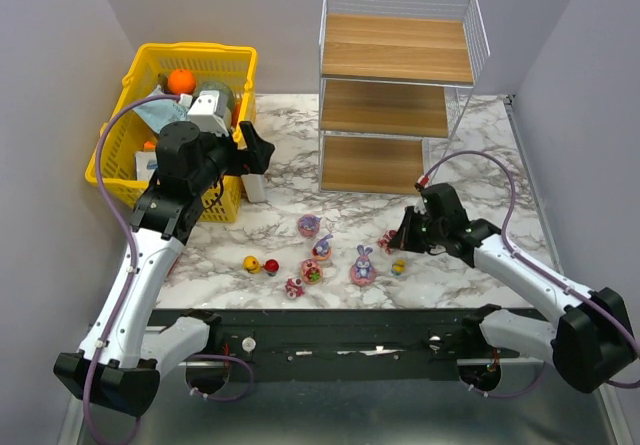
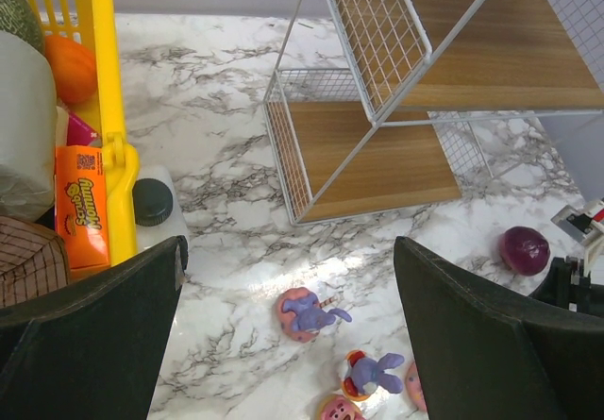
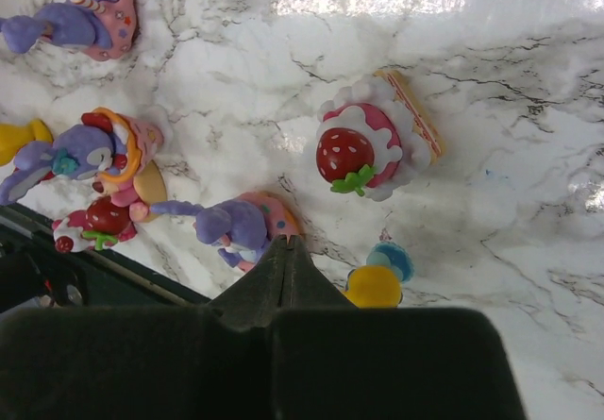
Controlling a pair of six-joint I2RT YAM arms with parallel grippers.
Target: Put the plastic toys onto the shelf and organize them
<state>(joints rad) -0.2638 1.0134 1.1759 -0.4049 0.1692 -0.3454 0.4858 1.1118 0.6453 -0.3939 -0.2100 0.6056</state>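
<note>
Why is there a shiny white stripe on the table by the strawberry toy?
Right wrist view: that stripe is light glaring off the glossy table, just above the strawberry toy. Left wrist view: a softer shine lies on the marble in front of the shelf.

9 plastic toys [image 1: 362, 265]; 1 shelf [image 1: 395, 50], 3 boards [image 1: 385, 108]; 1 yellow basket [image 1: 195, 53].

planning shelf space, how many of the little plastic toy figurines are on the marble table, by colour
purple bunny-eared plastic figurines: 3
small pink or red plastic figurines: 4
yellow-topped plastic figurines: 2
total: 9
</note>
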